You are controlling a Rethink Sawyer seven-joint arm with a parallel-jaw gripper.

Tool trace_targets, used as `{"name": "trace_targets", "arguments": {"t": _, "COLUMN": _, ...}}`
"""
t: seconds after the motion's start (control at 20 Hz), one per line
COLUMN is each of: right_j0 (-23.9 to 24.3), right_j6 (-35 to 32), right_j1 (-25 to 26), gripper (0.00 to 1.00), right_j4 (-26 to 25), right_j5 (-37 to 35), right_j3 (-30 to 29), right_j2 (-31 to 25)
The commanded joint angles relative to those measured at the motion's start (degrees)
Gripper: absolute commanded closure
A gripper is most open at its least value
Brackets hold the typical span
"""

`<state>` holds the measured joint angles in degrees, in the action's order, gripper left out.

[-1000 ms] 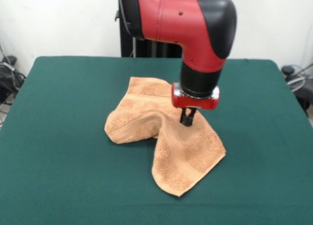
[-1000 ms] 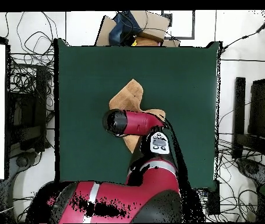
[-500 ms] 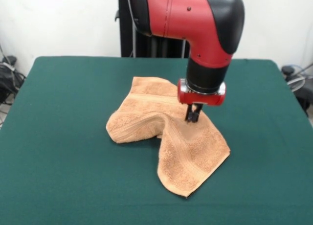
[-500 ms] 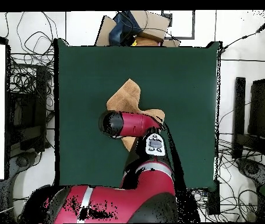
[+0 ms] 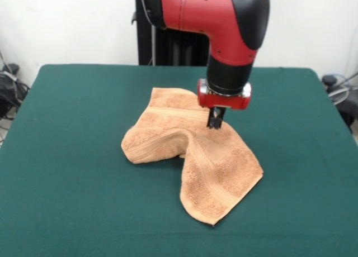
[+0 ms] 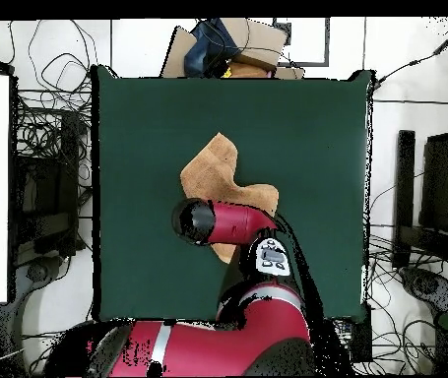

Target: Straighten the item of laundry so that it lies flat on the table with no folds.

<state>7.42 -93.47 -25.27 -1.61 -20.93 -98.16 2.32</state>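
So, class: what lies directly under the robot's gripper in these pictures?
Under the gripper lies the orange-tan towel, rumpled with a raised fold, on the green table. In the overhead view the arm covers the gripper and part of the towel.

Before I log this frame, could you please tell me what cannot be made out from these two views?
- Gripper, front view: its tips are dark and small against the towel, so whether the jaws are open, or pinch cloth, is unclear.
- Gripper, overhead view: hidden under the red arm.
- Towel, overhead view: its middle is covered by the arm.
- Towel, front view: the raised fold hides what lies beneath it on the table.
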Motion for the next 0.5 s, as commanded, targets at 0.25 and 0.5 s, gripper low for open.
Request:
{"name": "trace_targets", "arguments": {"t": 0.25, "right_j0": 1.09, "right_j6": -9.33, "right_j1": -1.86, "gripper": 1.00, "right_j4": 1.21, "right_j5": 1.92, "right_j3": -4.46, "right_j2": -3.91}}
{"name": "trace_targets", "arguments": {"t": 0.5, "right_j0": 1.39, "right_j6": -8.09, "right_j1": 1.55, "gripper": 1.00, "right_j4": 1.32, "right_j5": 0.89, "right_j3": 0.63, "right_j2": -3.57}}
